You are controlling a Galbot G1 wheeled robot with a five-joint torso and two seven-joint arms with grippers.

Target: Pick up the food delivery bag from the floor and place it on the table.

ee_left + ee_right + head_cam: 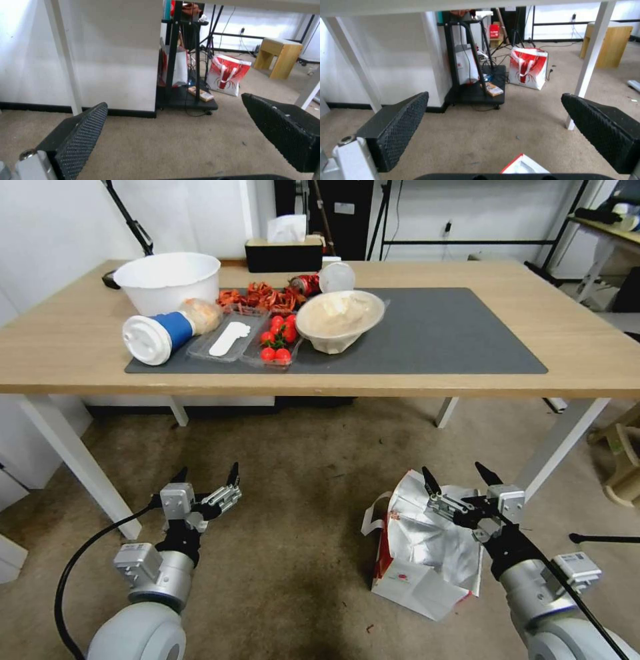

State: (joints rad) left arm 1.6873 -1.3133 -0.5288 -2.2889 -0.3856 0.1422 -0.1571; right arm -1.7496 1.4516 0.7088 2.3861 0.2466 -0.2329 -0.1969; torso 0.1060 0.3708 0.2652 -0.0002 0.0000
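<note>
Below the spread right hand lies the food delivery bag.

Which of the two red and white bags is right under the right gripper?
The food delivery bag, lying crumpled on the floor with its silver foil lining showing, sits under the open right gripper. The other bag stands upright farther back, beyond the table.
</note>
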